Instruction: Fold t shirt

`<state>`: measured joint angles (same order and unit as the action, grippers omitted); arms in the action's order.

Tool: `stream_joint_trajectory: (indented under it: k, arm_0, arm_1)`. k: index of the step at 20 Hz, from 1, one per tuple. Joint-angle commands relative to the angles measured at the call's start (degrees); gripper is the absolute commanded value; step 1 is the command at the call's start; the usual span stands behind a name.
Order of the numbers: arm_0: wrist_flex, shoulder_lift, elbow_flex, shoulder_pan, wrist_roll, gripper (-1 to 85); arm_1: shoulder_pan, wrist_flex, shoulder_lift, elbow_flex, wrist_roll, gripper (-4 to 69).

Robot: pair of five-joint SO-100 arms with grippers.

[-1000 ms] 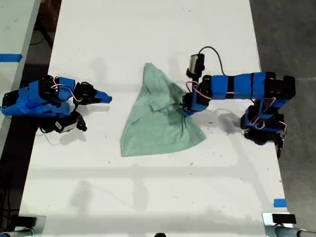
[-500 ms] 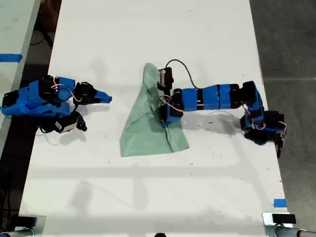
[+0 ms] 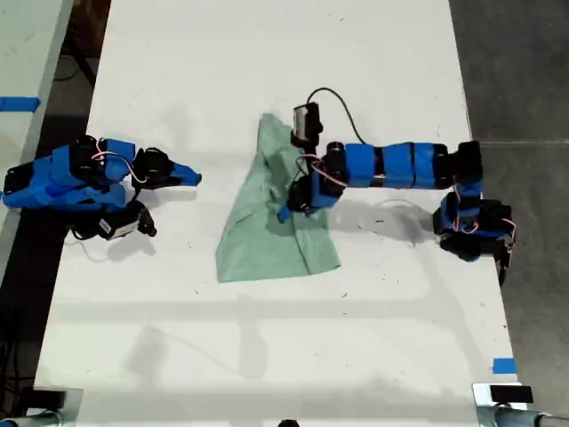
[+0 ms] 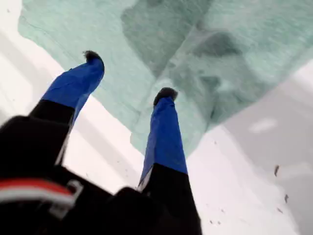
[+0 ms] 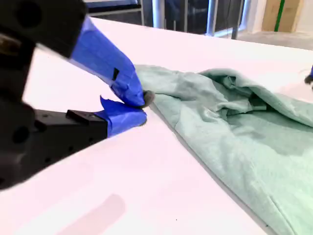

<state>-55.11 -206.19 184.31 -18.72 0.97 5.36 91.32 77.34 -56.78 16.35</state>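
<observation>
The pale mint-green t shirt lies wrinkled on the white table, its side on the exterior view's right doubled over onto the middle. My first gripper reaches in from the exterior view's right and hovers over the folded part. It is open, and the first wrist view shows the first gripper with only t shirt fabric below its fingers. My second gripper rests shut at the exterior view's left, apart from the cloth. In its own view my second gripper points toward the t shirt.
A second table with blue tape stands beyond the exterior view's left edge. Another blue tape mark sits near the table's lower right corner in the exterior view. Dark floor runs along that view's right.
My first gripper carried the shirt's edge toward the exterior view's left and folded it over. It has since let go, opened and moved slightly further left. The second arm has not moved.
</observation>
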Motion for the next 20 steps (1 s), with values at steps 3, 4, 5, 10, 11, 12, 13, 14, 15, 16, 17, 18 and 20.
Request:
stream_joint_trajectory:
  k: [3, 4, 5, 10, 11, 12, 13, 14, 15, 16, 17, 18, 20]
  arm_0:
    - [1.0, -0.3, 0.2, -0.6, 0.1, 0.0]
    - [1.1, -0.3, 0.2, -0.6, 0.1, 0.0]
    - [1.1, -0.3, 0.2, -0.6, 0.1, 0.0]
    - [1.2, -0.3, 0.3, -0.4, 0.0, 0.0]
    - [1.3, -0.3, 0.3, -0.4, 0.0, 0.0]
    - [1.4, -0.3, 0.3, -0.4, 0.0, 0.0]
    - [1.4, -0.3, 0.3, -0.3, 0.0, 0.0]
    - [1.4, -0.3, 0.4, 0.0, -0.1, 0.0]
    - [1.5, -0.3, 0.4, 0.1, -0.2, 0.0]
    - [1.7, -0.3, 0.4, 0.3, -0.3, 0.0]
    - [1.7, -0.3, 0.4, 0.4, -0.3, 0.0]
    - [1.8, -0.3, 0.4, 0.4, -0.3, 0.0]
    - [1.8, -0.3, 0.4, 1.1, -0.5, 0.0]
  arm_1:
    - [4.2, -4.0, 46.8, -40.0, -3.6, 1.8]
    - [3.8, -7.7, 57.4, -51.9, -5.0, 1.8]
    - [2.8, -11.7, 67.0, -63.3, -5.9, 1.8]
    - [0.4, -17.8, 107.4, -102.1, -9.8, 1.9]
    - [0.5, -17.2, 115.6, -107.6, -9.7, 1.9]
    - [1.2, -15.4, 123.7, -112.7, -9.6, 2.1]
    - [2.2, -15.6, 123.7, -116.4, -10.2, 2.1]
    - [3.6, -17.1, 123.7, -120.8, -12.2, 2.2]
    - [4.9, -16.0, 123.6, -121.7, -14.0, 2.2]
    - [3.7, -15.3, 123.7, -121.4, -14.3, 2.2]
    - [3.2, -15.3, 123.7, -121.4, -14.9, 2.2]
    - [2.7, -15.3, 123.7, -121.4, -15.5, 2.2]
    - [2.6, -15.3, 123.7, -121.4, -16.9, 2.2]
